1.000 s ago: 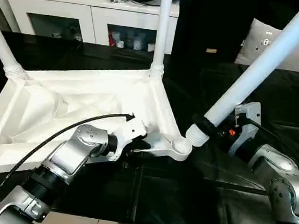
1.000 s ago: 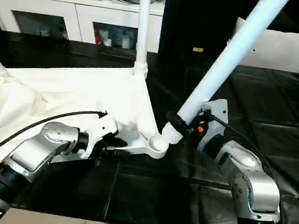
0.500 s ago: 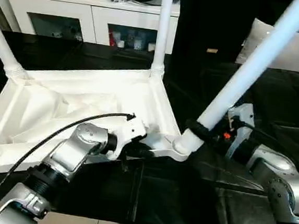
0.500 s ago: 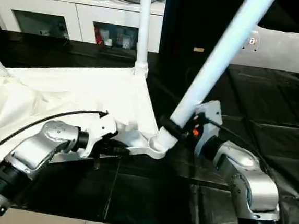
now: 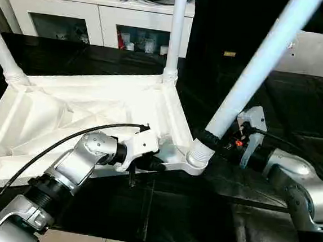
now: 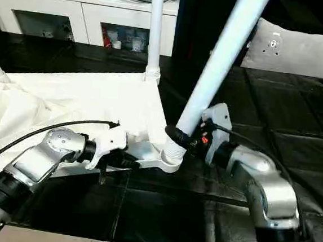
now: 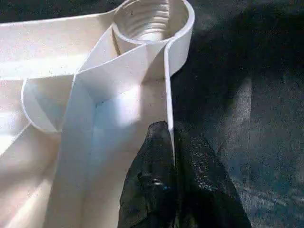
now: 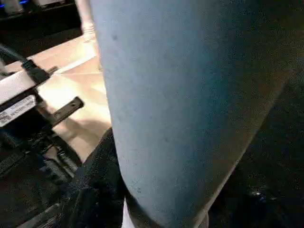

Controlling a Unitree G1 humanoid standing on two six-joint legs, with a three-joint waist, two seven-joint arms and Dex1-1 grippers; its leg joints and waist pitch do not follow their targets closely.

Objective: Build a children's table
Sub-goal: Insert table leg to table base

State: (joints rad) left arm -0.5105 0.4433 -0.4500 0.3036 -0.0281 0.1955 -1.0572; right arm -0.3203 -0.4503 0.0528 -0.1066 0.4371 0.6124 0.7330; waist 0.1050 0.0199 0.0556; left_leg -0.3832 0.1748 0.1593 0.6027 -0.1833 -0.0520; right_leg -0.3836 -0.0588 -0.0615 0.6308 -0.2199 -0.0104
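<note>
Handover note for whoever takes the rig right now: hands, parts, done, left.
Left hand: shut on the table top's side wall, just behind the near right corner socket.
Right hand: shut on the third leg low down; the leg leans and its threaded end sits at that socket.
Table top lies underside up on the black surface.
Done: two far legs stand in their sockets.
Left: straighten and seat the third leg, then fit the fourth.

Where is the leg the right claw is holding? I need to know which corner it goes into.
The leg leans at the tabletop's near right corner socket, its base held in the right claw.
</note>
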